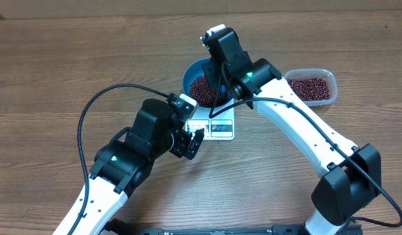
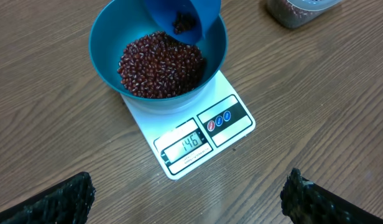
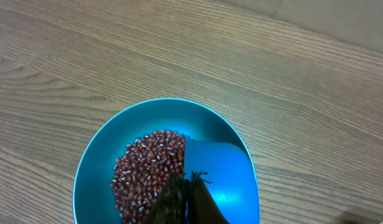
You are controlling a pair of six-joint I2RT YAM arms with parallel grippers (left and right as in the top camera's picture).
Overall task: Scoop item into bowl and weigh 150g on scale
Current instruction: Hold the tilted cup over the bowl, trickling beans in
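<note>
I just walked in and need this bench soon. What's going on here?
The right gripper, shut on a small blue plastic scoop, holds it tilted over the round bright blue bowl of small dark red-brown beans. The bowl sits on the flat white square scale, whose display reads 146. The left gripper hangs open and empty nearby.

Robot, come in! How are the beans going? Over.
Left gripper open, empty. Right gripper shut on blue scoop over bowl. Beans in bowl on scale, display reads 146. Nothing in the way.
</note>
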